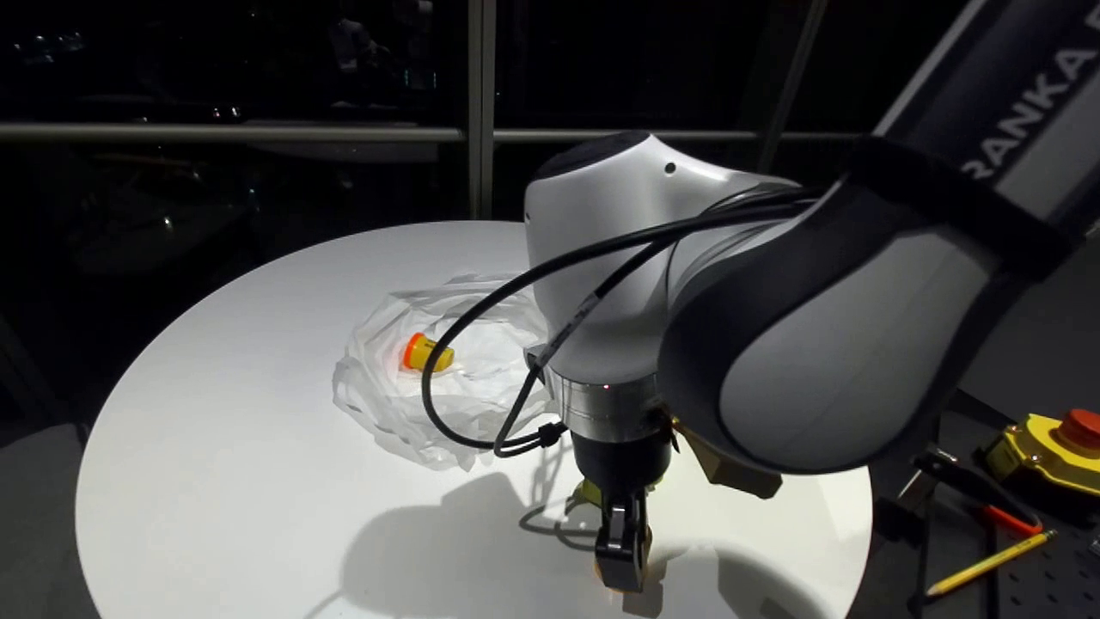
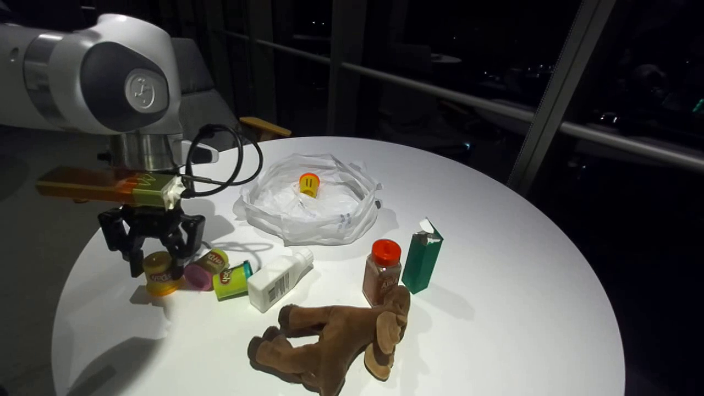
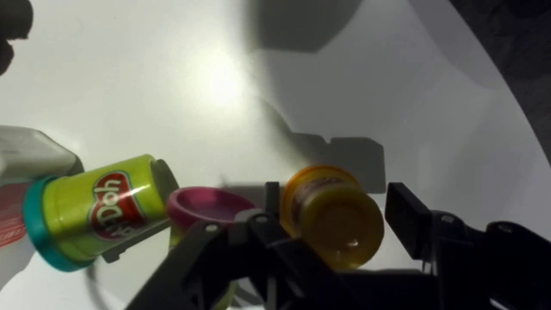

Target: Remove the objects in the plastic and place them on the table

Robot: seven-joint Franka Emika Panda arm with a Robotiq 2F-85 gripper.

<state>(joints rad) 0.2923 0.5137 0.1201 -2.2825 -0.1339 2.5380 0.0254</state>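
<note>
My gripper stands open around a yellow can, which rests lid-down on the white table. In the wrist view a gap shows between this can and the right-hand finger; the left-hand one is close beside it, contact unclear. The crinkly plastic lies farther back with a yellow, orange-lidded can inside. Out on the table are a pink-lidded can, a green can, a white bottle, a red-capped jar, a green box and a brown plush animal.
The pink-lidded can sits right beside my left-hand finger in the wrist view, and the green can is just past it. The table's rounded edge runs along the right of that view. A yellow emergency-stop box is off the table.
</note>
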